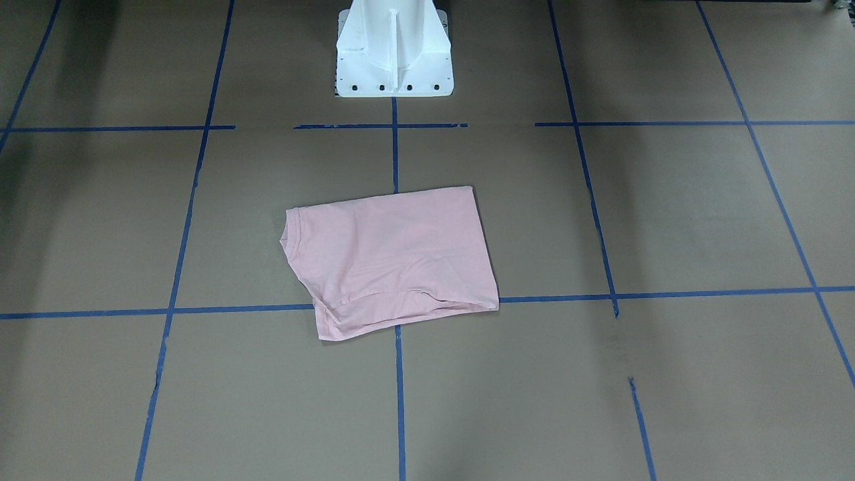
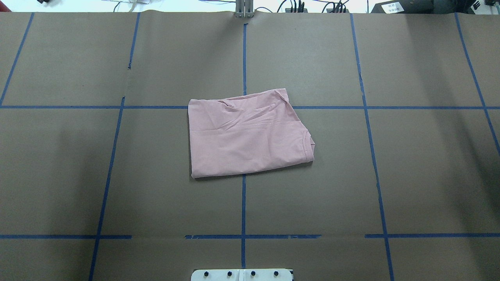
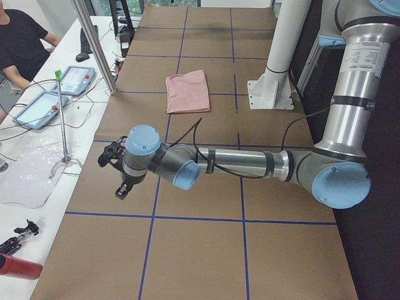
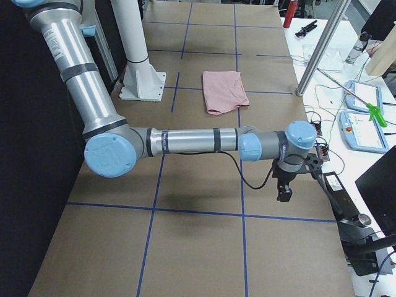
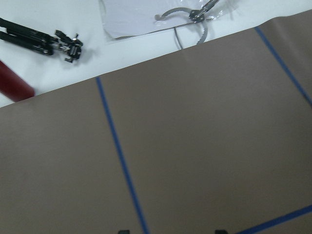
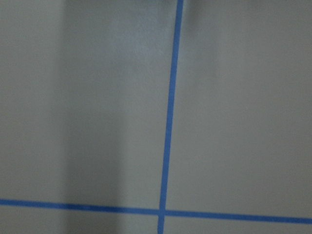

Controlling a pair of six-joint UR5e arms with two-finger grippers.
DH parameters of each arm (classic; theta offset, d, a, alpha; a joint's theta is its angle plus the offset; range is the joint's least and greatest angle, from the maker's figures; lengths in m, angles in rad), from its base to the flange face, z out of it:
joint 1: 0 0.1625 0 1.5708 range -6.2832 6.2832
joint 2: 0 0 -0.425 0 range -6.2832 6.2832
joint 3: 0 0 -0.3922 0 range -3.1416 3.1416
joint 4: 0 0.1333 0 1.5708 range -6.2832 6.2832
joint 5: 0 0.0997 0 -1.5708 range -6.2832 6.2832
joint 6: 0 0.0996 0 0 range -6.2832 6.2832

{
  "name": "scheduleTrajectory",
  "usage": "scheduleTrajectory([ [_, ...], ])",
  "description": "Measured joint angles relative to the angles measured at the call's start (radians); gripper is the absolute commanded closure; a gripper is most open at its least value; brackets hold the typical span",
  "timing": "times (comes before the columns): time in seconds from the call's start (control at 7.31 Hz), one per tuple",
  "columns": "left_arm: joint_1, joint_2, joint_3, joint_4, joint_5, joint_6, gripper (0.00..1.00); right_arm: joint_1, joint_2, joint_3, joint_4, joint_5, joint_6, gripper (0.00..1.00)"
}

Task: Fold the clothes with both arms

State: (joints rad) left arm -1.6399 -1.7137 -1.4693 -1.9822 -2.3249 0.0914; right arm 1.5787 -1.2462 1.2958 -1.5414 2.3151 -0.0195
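Though flat, T-shirt (image 2: 250, 132), far edge rumpled.

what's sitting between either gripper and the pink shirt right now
Nothing visible. The shirt lies folded in the middle. The left gripper and right gripper hang far off toward opposite ends, with only brown paper and blue tape lines between.

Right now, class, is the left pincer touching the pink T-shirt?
Apart. The exterior left view shows the left pincer hanging well short of the folded T-shirt, brown table between them.
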Motion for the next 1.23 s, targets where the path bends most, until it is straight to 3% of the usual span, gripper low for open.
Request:
scheduleTrajectory([
  [0.27, -0.039, 0.017, -0.013, 0.172, 0.002, 0.059, 0.0, 0.031, -0.102, 0.134, -0.088, 0.035, -0.054, 0.0],
  [0.41, -0.035, 0.041, -0.046, 0.231, 0.001, -0.02, 0.0, 0.03, -0.135, 0.197, -0.132, 0.037, -0.057, 0.0],
  [0.82, 0.004, 0.181, -0.164, 0.209, 0.007, -0.168, 0.0, -0.039, -0.165, 0.249, -0.157, 0.041, -0.048, 0.0],
  [1.23, 0.044, 0.203, -0.174, 0.211, 0.001, -0.205, 0.0, -0.066, -0.162, 0.256, -0.159, 0.046, -0.049, 0.0],
])
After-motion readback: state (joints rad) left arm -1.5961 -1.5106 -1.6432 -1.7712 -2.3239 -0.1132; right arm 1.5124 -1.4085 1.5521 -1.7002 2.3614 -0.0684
